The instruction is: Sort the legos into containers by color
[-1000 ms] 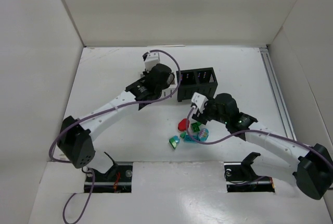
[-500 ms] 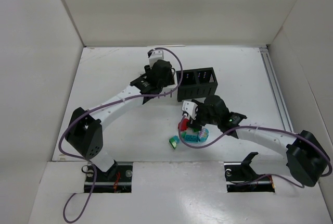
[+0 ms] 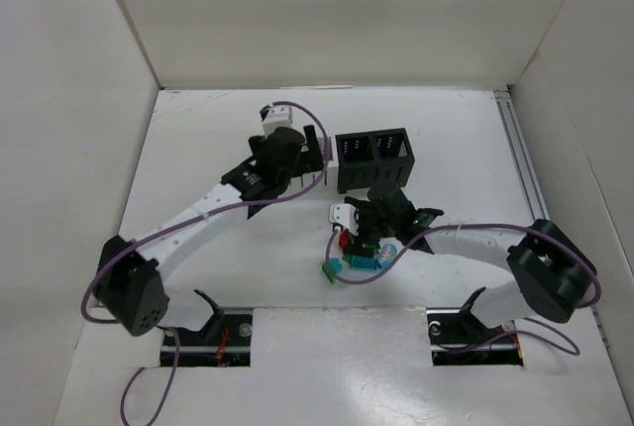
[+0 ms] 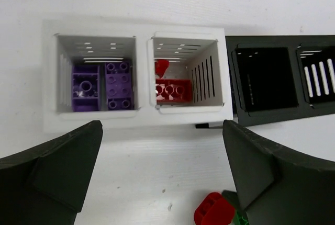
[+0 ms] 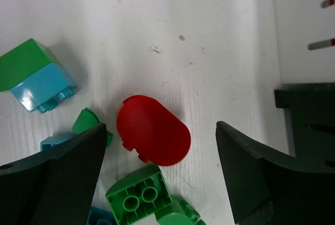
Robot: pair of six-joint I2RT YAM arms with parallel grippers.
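White tabletop (image 3: 198, 149) is lying under both arms. On the far side, the left claw (image 4: 161, 131) is hanging released just near the white bins (image 4: 141, 117). These are holding purple bricks (image 4: 102, 86) and a red brick (image 4: 172, 90). The black bins (image 4: 272, 114) are sitting joined on their right. Nearer, the right claw (image 5: 160, 130) is hanging released, one finger on each side of a round red brick (image 5: 152, 136) lying on the table. Green bricks (image 5: 138, 196) and teal bricks (image 5: 44, 86) are lying beside it.

Right pincer (image 3: 343, 236) hovers over the legos (image 3: 363, 257) near black containers (image 3: 372, 157).
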